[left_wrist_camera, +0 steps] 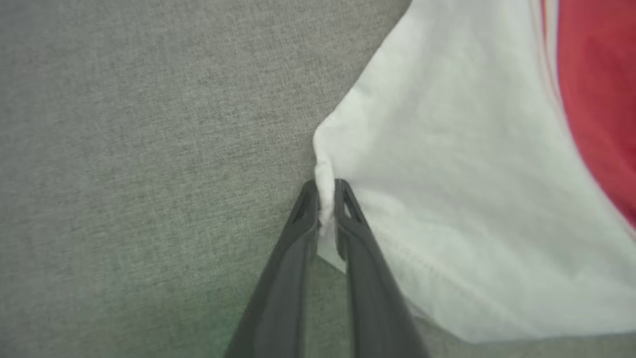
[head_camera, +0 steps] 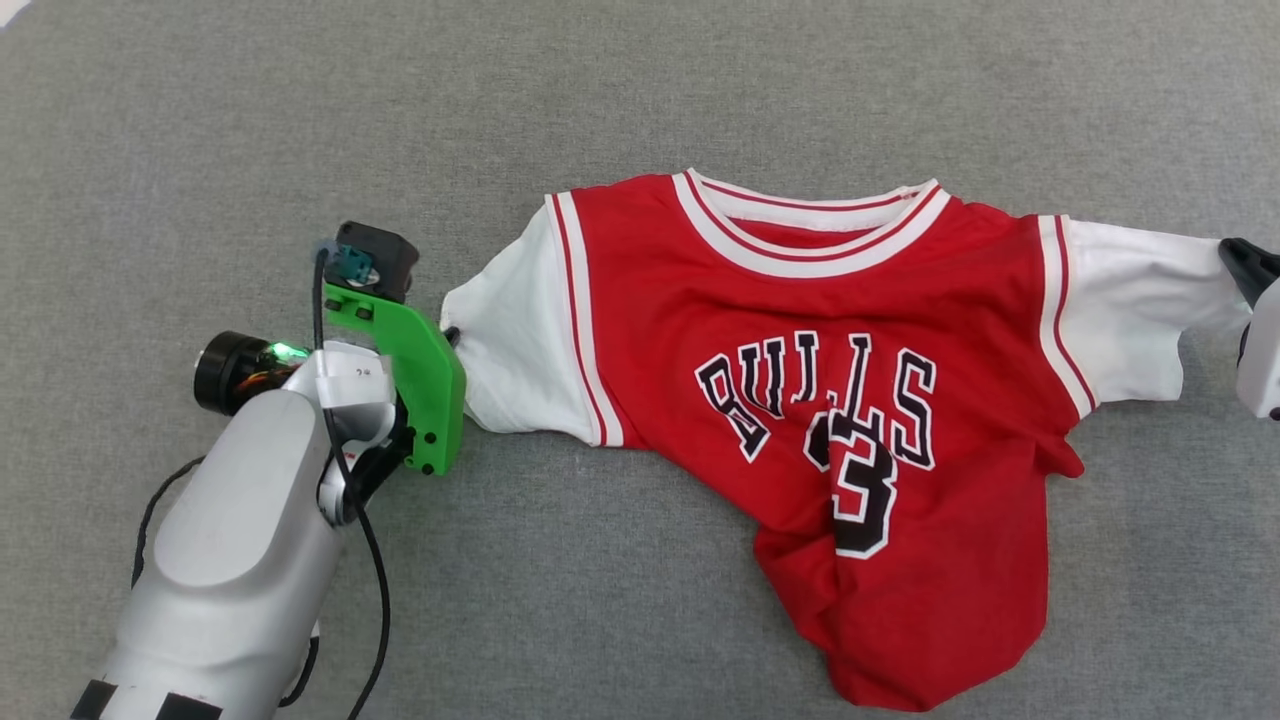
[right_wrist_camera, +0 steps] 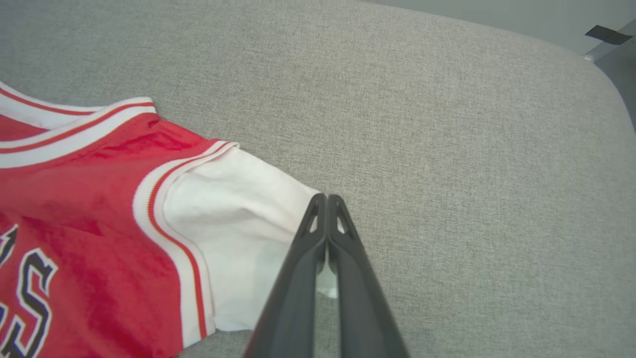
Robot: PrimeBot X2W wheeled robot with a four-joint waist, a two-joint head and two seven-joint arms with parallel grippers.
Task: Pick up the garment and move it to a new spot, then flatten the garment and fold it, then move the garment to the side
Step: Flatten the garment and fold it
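Softness and lightness are to be expected of the garment (head_camera: 820,330), a thin red jersey spread chest-up on the grey padded surface (head_camera: 300,100), with both white sleeves drawn outward and the lower body bunched and creased. No stiffness can be counted on, so any lifted part is judged likely to sag and drag the rest; hold is best taken at hems and cuffs, where stitching gives bite. A fold of one cuff (left_wrist_camera: 323,166) is pinched between the nearly closed fingers of the left gripper (left_wrist_camera: 326,199). The right gripper (right_wrist_camera: 326,204) is pressed together at the other cuff (right_wrist_camera: 271,199), apparently nipping its edge. "BULLS" (head_camera: 815,390) and a "3" (head_camera: 860,480) can be read in black, white-outlined print.
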